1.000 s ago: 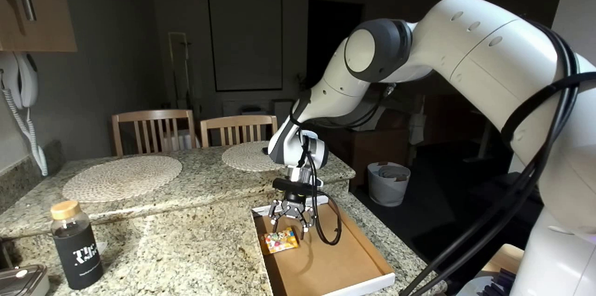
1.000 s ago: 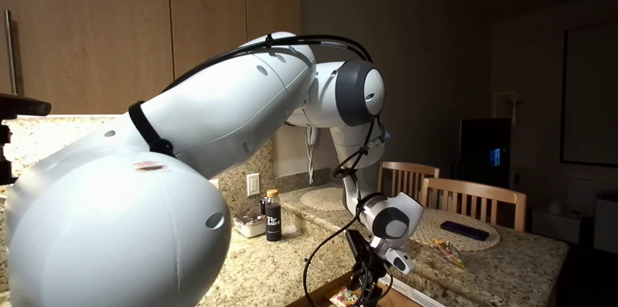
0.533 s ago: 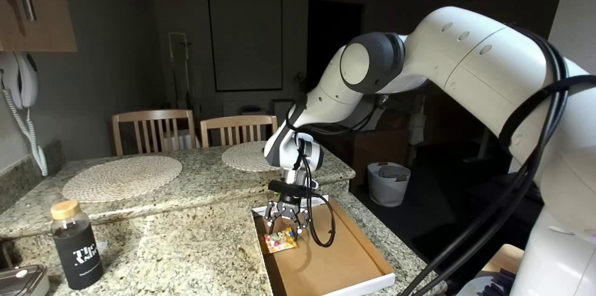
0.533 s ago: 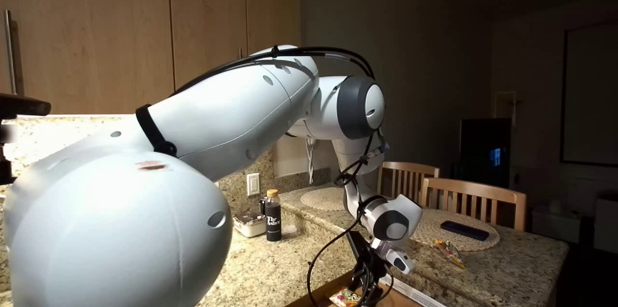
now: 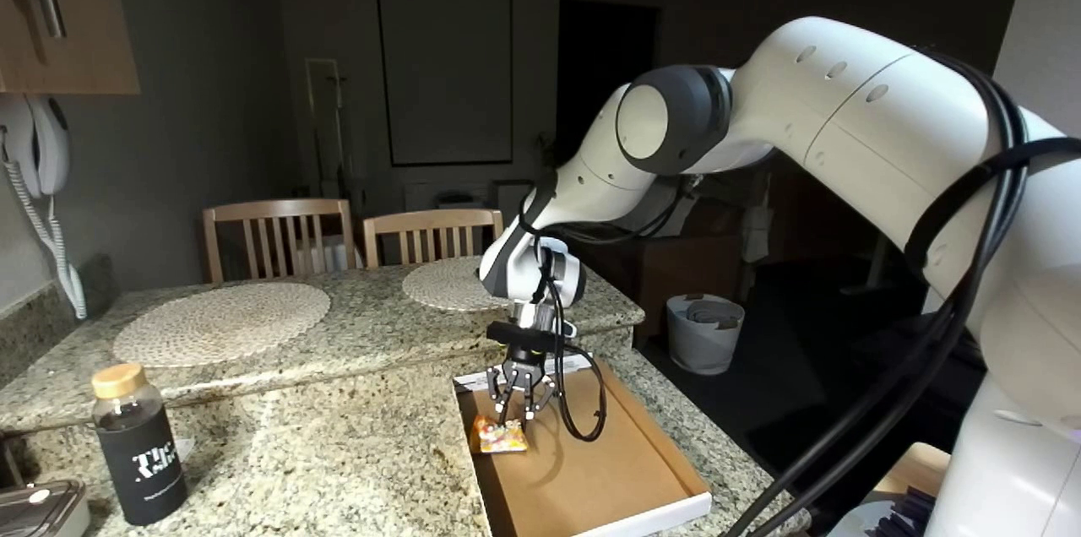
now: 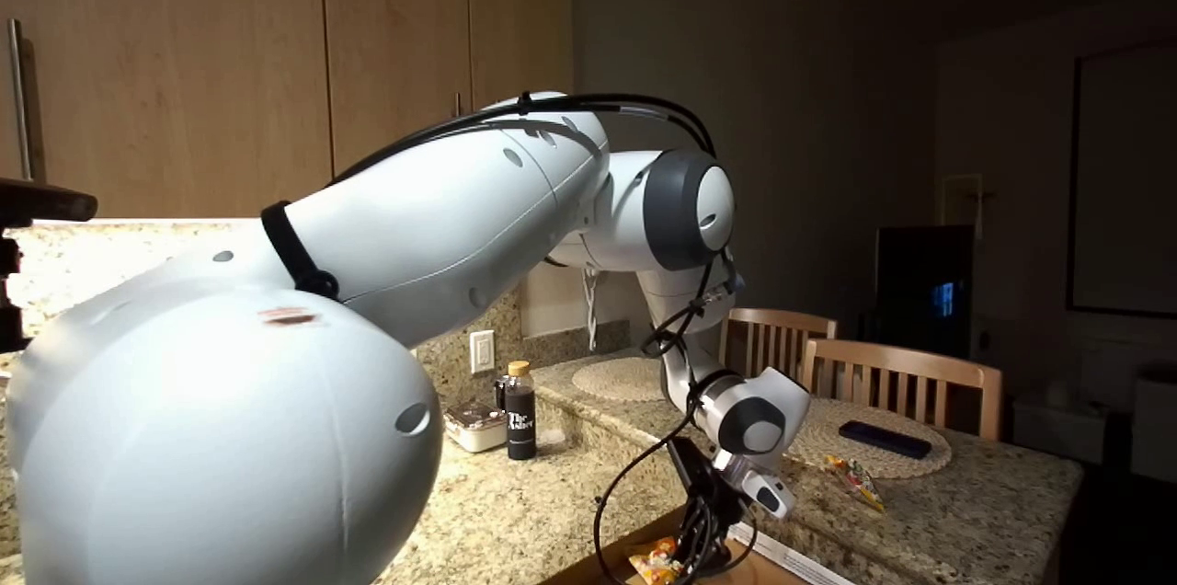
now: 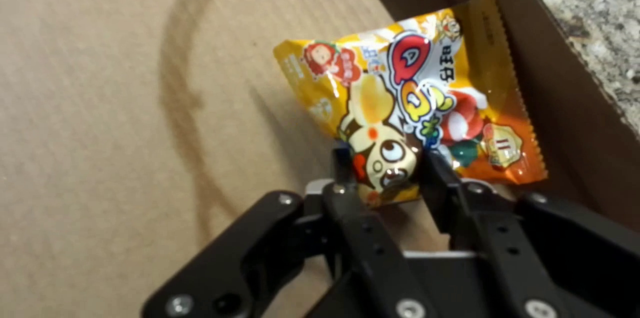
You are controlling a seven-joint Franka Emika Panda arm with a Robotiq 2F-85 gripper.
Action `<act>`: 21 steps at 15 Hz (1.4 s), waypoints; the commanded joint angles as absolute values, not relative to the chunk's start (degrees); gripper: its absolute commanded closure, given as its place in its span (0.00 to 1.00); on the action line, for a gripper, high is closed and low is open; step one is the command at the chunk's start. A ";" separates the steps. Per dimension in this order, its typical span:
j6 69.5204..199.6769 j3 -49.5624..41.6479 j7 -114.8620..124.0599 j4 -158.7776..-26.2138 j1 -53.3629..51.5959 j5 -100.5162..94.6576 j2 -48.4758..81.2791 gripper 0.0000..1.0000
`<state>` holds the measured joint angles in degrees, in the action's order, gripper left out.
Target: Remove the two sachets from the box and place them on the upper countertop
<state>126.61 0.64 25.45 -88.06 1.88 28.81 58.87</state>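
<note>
One yellow-orange sachet [image 7: 425, 88] lies inside the box [image 5: 608, 478], close to a side wall. My gripper [image 7: 387, 163] has its two fingers against opposite sides of the packet's near part, which bulges up between them; the rest spreads out beyond the tips. In an exterior view the same sachet [image 5: 502, 437] looks buckled under the gripper [image 5: 515, 417], still low at the box floor. The other sachet [image 6: 855, 481] rests on the upper countertop [image 6: 965, 511], beside a round placemat; the arm hides it in an exterior view.
Round placemats [image 5: 224, 322] lie on the raised tier, one bearing a dark phone [image 6: 885, 439]. A bottle [image 5: 143, 452] and a lidded container [image 5: 42, 512] stand on the lower counter. The raised tier's step runs just behind the box. Cables loop beside the wrist.
The arm has lowered and shifted slightly toward the sachet. The fingers have closed in from wide, and the packet has buckled between them. The box has slid a little.
</note>
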 commanded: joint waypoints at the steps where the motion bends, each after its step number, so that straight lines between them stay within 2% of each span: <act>1: 125.56 0.36 27.25 -87.13 1.72 27.91 59.37 0.91; 2: 125.49 0.35 27.23 -87.17 1.66 27.83 59.36 0.97; 4: 125.61 0.41 26.93 -87.74 1.74 27.93 58.86 1.00; 8: 127.13 1.00 24.35 -92.34 2.23 28.44 54.92 0.99; 15: 143.31 4.45 17.72 -105.82 5.52 35.29 39.84 0.99; 21: 155.15 4.33 18.27 -103.44 6.05 42.48 35.68 0.99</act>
<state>148.74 3.94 19.98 -102.14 5.57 38.63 37.69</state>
